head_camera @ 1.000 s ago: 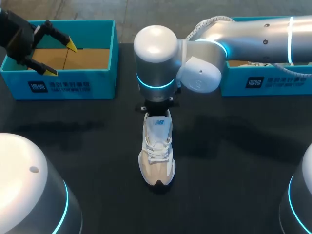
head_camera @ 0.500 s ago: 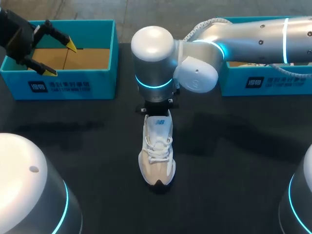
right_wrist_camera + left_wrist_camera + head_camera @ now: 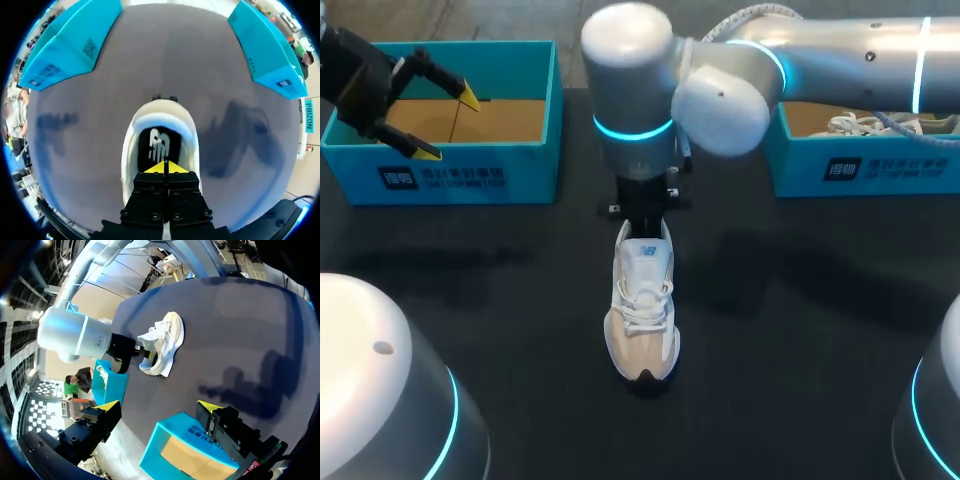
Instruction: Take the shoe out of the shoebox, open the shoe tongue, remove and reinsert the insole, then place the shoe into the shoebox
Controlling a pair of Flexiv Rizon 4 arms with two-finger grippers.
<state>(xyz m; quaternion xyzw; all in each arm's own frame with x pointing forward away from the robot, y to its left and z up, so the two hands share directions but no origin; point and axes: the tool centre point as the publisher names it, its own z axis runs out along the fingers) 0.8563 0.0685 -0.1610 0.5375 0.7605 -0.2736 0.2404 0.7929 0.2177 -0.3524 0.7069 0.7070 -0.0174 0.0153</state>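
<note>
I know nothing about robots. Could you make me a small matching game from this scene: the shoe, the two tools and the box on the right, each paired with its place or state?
Things:
1. shoe
2. left tool
3. right tool
4. right shoebox

Places or states:
A. shut, tips at the shoe's opening
B. white laces showing inside
C. open, above the left shoebox
D. upright on the black table, between the two boxes

Pairs: 1-D, 2-C, 3-A, 4-B.
</note>
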